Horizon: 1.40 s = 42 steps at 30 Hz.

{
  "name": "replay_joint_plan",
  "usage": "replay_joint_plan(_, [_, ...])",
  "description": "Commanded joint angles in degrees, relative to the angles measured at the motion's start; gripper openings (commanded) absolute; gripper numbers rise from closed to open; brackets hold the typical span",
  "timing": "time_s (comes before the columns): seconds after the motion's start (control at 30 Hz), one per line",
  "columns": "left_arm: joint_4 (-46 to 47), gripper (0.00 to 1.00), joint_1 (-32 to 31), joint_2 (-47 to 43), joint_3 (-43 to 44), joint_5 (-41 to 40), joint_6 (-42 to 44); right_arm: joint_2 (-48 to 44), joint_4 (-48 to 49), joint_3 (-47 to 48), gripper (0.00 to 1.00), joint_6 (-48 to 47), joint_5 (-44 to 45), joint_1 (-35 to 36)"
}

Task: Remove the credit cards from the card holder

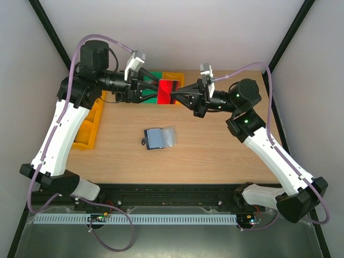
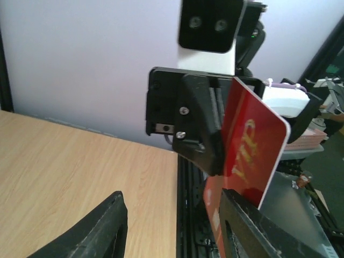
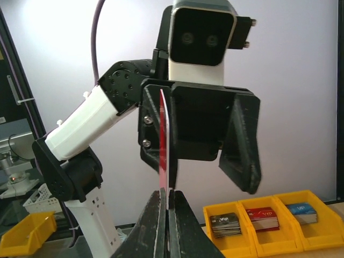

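Top view: one card holder [image 1: 160, 138] lies mid-tabletop [image 1: 215, 156], and one red credit card [image 1: 167, 91] is held up between the arms.
Left wrist: the two left fingers [image 2: 105, 231] are spread.
Right wrist: the two right fingers [image 3: 153, 226] pinch the card's edge. Three yellow bins [image 3: 267, 226] stand behind.

Red credit card [image 2: 252, 144] in right claw [image 2: 221, 159]
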Motion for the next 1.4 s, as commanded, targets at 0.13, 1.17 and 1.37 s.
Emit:
replay_joint_plan(0.13, [-3.56,0.5,-0.31,-2.02,-0.33,8.08,5.34,-0.85,-4.07,2.0,0.02,-5.92,2.82,0.34])
replay_joint_plan(1.17, [-2.02,0.02,-3.6,-1.6,0.88,-4.0,4.01,0.21,-5.73,2.76,0.02,-4.56,1.42,-0.15])
replay_joint_plan(1.37, [-4.05,0.02,-2.35,-2.11,0.59,-17.59,4.97,-0.18,-13.45,4.38,0.06,-9.14,9.63,-0.29])
